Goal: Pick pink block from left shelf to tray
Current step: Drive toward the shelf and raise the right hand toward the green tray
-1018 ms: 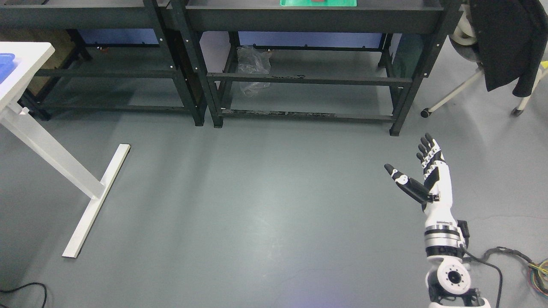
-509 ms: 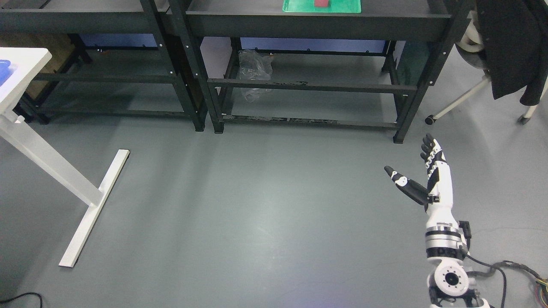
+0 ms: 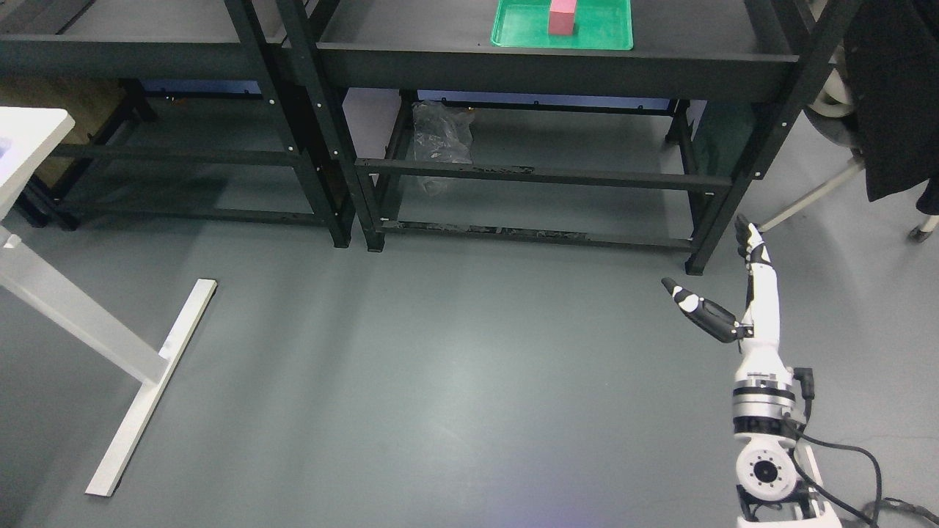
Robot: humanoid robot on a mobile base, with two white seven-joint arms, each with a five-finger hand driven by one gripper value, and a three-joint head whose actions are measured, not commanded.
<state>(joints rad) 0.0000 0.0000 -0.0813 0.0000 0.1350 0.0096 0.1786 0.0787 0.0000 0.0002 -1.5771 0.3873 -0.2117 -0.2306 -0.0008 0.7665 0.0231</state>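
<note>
A pink block [image 3: 563,17] stands in a green tray [image 3: 601,35] on top of the right black shelf [image 3: 543,62], at the top of the head view. My right hand [image 3: 722,282] is raised over the floor at the lower right, well below and right of the tray. Its fingers [image 3: 750,238] are stretched out and the thumb [image 3: 693,306] is spread, holding nothing. The left black shelf [image 3: 147,55] shows a bare top as far as it is in view. My left arm does not show.
A white table leg and foot [image 3: 139,392] stand on the grey floor at the left. A crumpled clear plastic bag [image 3: 438,139] lies under the right shelf. A chair with a dark jacket [image 3: 899,81] is at the right edge. Cables [image 3: 851,462] trail beside my arm.
The shelves and floor have shifted down in the picture, so I moved forward and more of the tray and pink block shows. My right hand has turned edge-on, still open.
</note>
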